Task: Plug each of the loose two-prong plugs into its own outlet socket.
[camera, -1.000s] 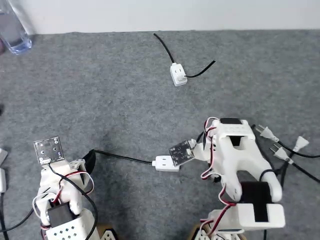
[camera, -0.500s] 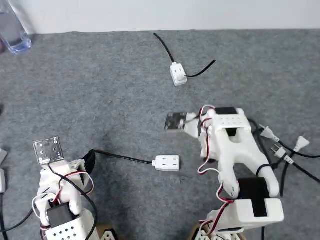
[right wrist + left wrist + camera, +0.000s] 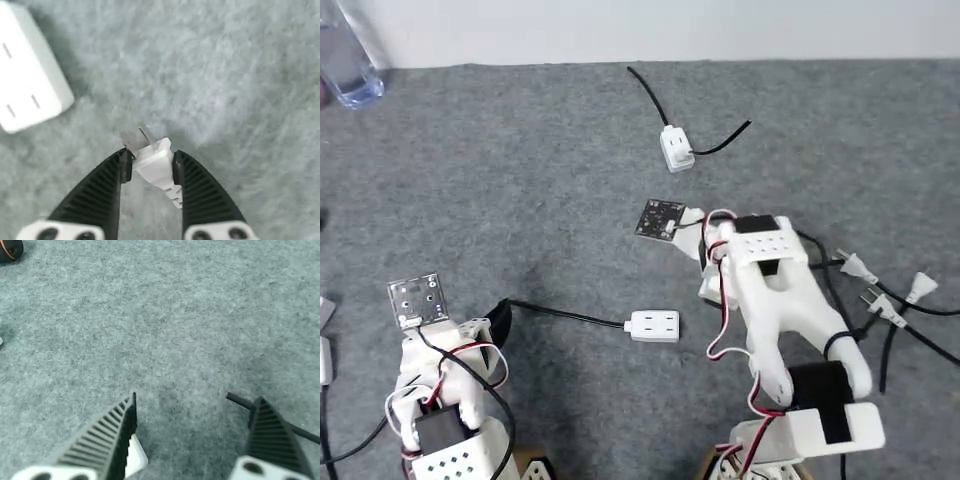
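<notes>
one white two-prong plug (image 3: 152,157) is clenched in your right gripper (image 3: 150,156). the two black ribbed fingers (image 3: 107,185) pinch it, and its metal prongs poke out past their tips over the grey carpet (image 3: 240,75). close ahead of the prongs, but apart from them, lies a white plastic outlet block (image 3: 27,95) with its slots facing up.

in the high view your right arm (image 3: 770,290) stretches from the lower right toward the centre of the frame. you can see two white socket blocks there. the upper socket block (image 3: 672,148) lies in the upper centre with a dark lead curling away on both sides. the middle socket block (image 3: 655,325) lies just below the centre. its black cord (image 3: 565,315) runs left to your left arm (image 3: 440,400) in the lower left corner. three more loose white plugs (image 3: 885,308) on black leads lie together at the right edge, beside the right arm.

your left gripper (image 3: 195,440) hangs released, its ribbed fingertips (image 3: 112,437) spread wide over the carpet, and a black cord passes just by one of them. a clear plastic bottle (image 3: 345,60) stands in the upper left corner of the high view.
</notes>
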Tool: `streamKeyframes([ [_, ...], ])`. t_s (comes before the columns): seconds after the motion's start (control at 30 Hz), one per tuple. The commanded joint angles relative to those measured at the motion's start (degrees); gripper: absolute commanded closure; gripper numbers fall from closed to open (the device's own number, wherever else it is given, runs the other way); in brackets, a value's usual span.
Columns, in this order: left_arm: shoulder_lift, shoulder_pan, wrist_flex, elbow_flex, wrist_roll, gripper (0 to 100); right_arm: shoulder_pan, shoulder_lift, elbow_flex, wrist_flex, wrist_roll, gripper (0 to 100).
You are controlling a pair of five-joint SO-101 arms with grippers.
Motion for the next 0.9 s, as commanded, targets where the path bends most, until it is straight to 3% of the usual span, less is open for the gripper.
streamKeyframes([
  [0.0, 0.00, 0.00, -1.14, -0.22, -0.09, 66, -0.22, -2.95, 1.58, -3.91, -1.23, 98.7],
  [0.17, 0.00, 0.00, -1.14, -0.22, -0.09, 66, 0.13, -2.95, 2.29, -3.74, -1.23, 97.6],
  [0.4, 0.00, 0.09, -1.14, -0.22, -0.09, 66, 0.04, -3.38, 2.29, -3.65, -1.23, 80.6],
  [0.63, 0.00, 0.09, -1.14, -0.22, -0.09, 66, 0.04, -3.56, 1.93, -3.03, -1.14, 82.4],
  [0.87, 0.00, 0.09, -1.14, -0.22, -0.09, 66, 1.01, -6.02, -3.78, 7.69, 4.04, 82.1],
])
